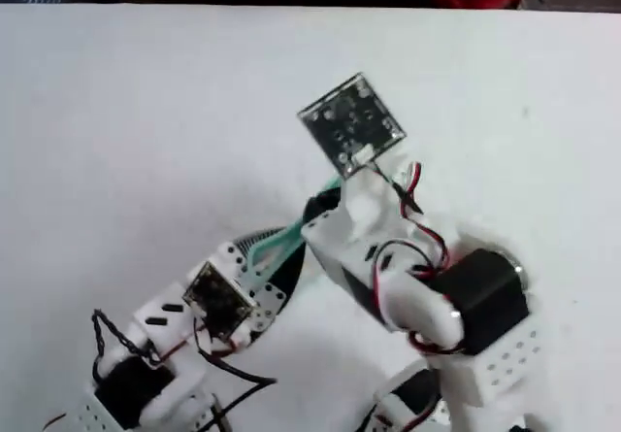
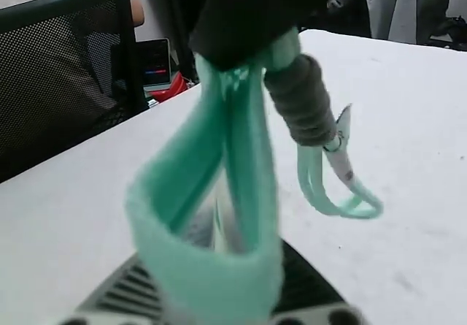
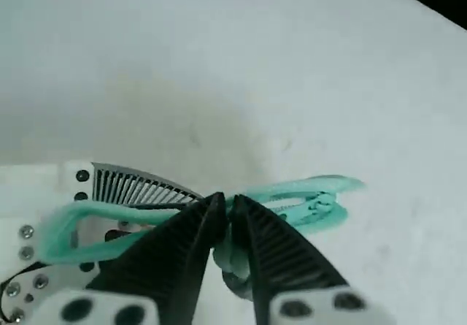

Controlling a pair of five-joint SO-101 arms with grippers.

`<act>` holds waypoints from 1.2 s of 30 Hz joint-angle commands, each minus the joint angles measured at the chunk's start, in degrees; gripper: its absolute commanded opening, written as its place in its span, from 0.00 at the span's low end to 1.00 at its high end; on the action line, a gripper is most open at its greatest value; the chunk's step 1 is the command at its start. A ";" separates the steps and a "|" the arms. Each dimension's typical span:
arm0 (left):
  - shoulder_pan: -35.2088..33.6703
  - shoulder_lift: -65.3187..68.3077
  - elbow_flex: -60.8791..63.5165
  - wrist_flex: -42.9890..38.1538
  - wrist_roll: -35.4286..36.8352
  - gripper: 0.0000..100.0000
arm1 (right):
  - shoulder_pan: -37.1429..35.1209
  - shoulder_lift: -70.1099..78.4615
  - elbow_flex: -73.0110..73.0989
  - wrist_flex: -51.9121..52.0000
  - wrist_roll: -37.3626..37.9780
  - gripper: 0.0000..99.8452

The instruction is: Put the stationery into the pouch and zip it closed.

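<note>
Right end effector (image 3: 227, 201) pinching pouch (image 3: 314, 207), mostly hidden

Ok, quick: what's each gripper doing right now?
Left gripper: at the mint-green pouch; open or closed cannot be told.
Right gripper: closed on the pouch.

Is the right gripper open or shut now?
Shut. The right gripper has its black fingers almost touching, with the teal pouch pinched between them.

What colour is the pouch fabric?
Mint green. The pouch shows best in the left wrist view.
</note>
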 commanded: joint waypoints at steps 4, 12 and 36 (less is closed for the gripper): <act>-0.75 0.40 0.53 -0.53 -0.97 0.02 | -3.38 0.48 0.09 0.48 0.62 0.02; -0.75 0.40 0.53 -0.62 -1.05 0.02 | -12.62 -0.04 0.09 0.66 2.55 0.02; -0.84 0.40 0.53 -0.70 -1.41 0.02 | 7.60 -0.13 -4.31 0.75 2.64 0.24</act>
